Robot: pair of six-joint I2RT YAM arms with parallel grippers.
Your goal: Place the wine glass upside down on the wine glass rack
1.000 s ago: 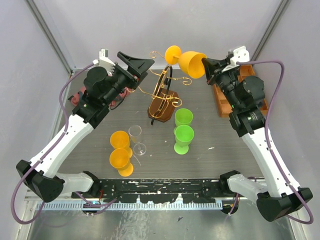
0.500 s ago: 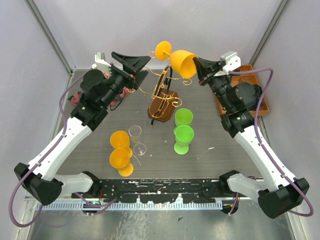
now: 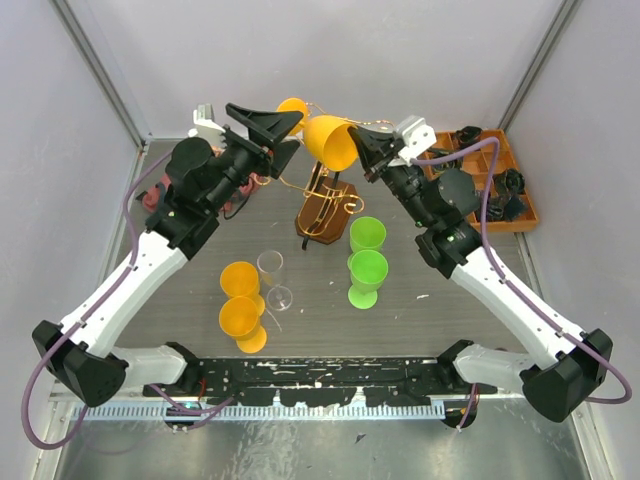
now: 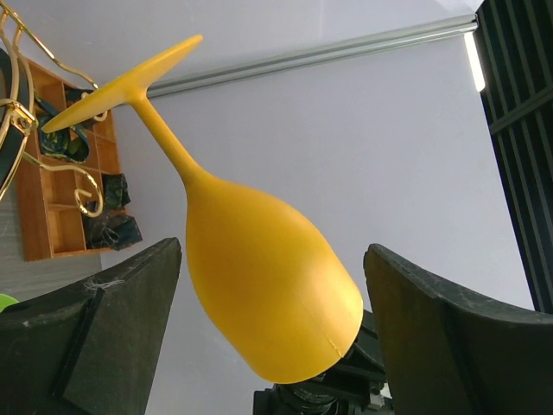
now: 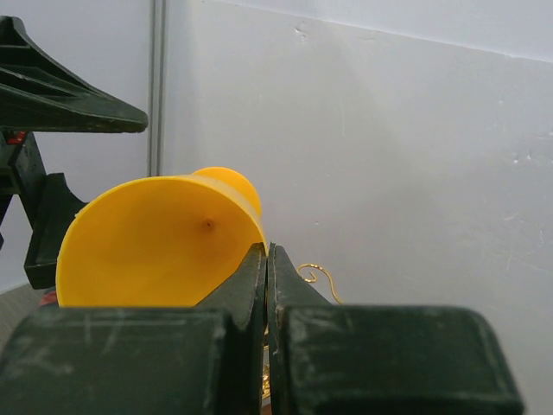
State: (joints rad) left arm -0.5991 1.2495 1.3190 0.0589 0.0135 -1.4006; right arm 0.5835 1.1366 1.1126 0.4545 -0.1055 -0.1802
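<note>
**A:** One glass, upper centre of the top view: your right gripper (image 3: 360,145) pinches the wine glass (image 3: 328,140) by its rim, just above the wine glass rack (image 3: 325,205) in frame.

**B:** The left gripper (image 3: 290,137) is spread beside it, not touching. Turn the foot fully upward before you slide the stem between the gold arms.

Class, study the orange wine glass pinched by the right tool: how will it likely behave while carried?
The orange wine glass looks like opaque plastic, so probably light and not brittle. The right tool pinches only its thin rim, so it may pivot or slip. Its long stem and wide foot sit far from the grip, adding leverage.
</note>
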